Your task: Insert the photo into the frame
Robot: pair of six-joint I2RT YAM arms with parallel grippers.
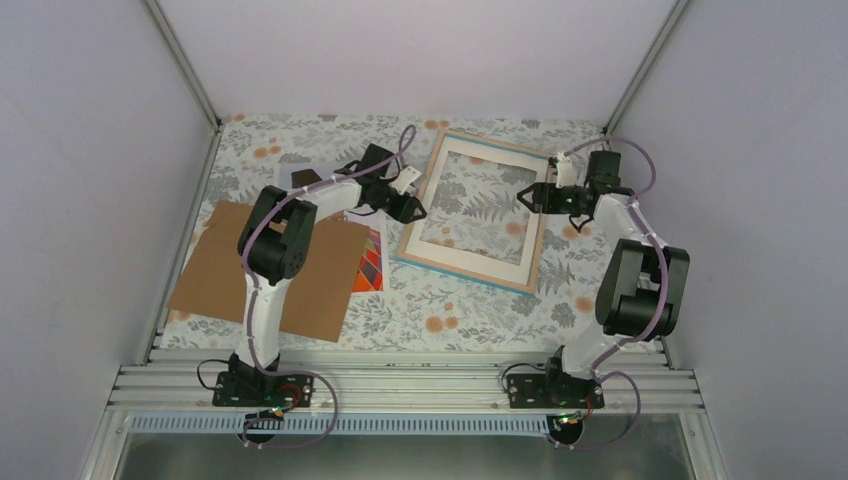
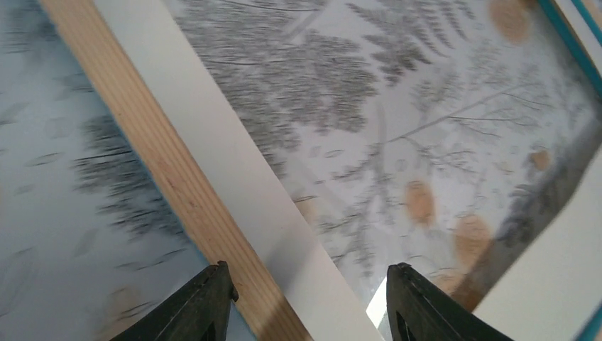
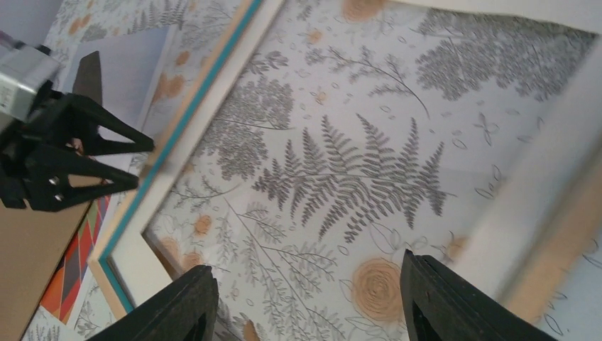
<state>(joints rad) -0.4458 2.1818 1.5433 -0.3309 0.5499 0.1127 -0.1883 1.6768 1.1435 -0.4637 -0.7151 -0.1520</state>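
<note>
Nearest the arm bases, a plain brown backing board (image 1: 265, 275) lay flat on the floral tablecloth (image 1: 470, 310), at the left. The photo (image 1: 370, 262) poked out from under the board's right edge. Only a strip of orange-red and multicoloured pattern showed, just beside the near-left corner of the frame (image 1: 468, 272), and neither gripper touched it. The right wrist camera saw the same strip (image 3: 71, 266) next to the brown board (image 3: 25, 263).

Further back the frame lay flat, turned slightly askew, its wood-coloured edge and thin turquoise rim around a cream mat (image 1: 462, 255); the cloth's ferns showed through the middle.

The left gripper (image 1: 413, 210) hung at the frame's left side. Its fingers (image 2: 202, 305) were spread wide, one to either side of the wooden edge (image 2: 170, 177) and mat strip, clasping nothing.

The right gripper (image 1: 527, 198) hovered over the frame's right side, well apart from the photo. Its fingers (image 3: 177, 305) were also parted and empty above the opening.
</note>
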